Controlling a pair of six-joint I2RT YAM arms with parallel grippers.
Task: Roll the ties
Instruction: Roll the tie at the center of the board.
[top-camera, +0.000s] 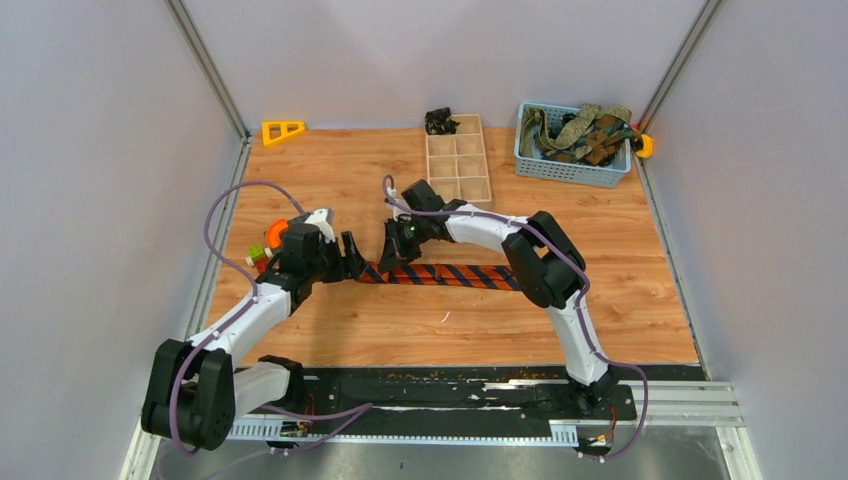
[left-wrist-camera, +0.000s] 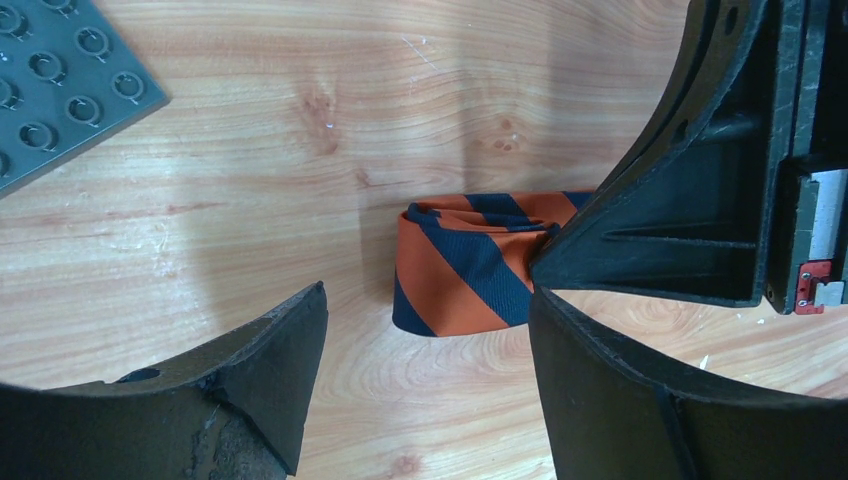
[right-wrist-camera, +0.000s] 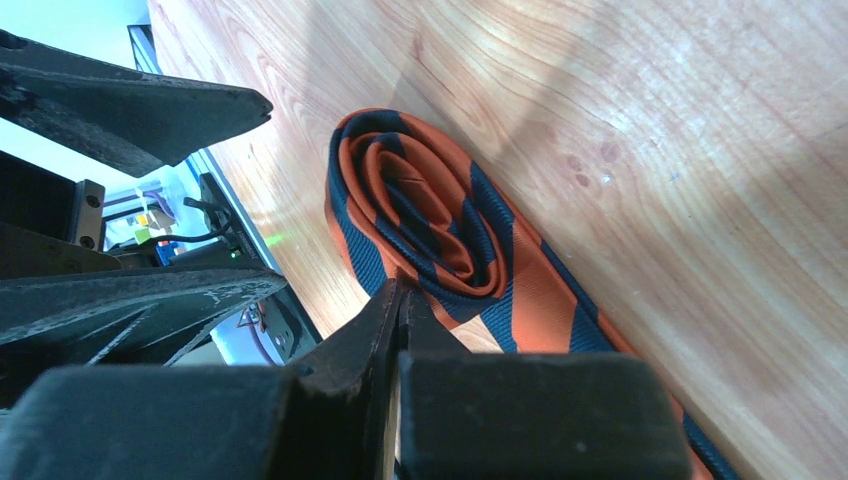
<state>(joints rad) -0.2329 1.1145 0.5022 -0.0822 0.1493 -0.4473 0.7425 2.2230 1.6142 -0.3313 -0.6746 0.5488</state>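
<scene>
Left gripper (top-camera: 352, 256) and right gripper (top-camera: 388, 246) meet at the striped tie's (top-camera: 450, 276) left end from above; most of it lies flat. Left wrist cam: my jaws gape wide facing the small roll (left-wrist-camera: 460, 270). Right wrist cam: fingers shut against it. Few turns done, basket (top-camera: 570, 173) ties (top-camera: 585, 125) waiting.

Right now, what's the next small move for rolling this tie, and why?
Probably ease the open left gripper forward and close it on the tie at its rolled end. The tie is only partly rolled, most of it lies flat, and the shut right gripper only touches that end with its tips, so the coil could loosen.
</scene>
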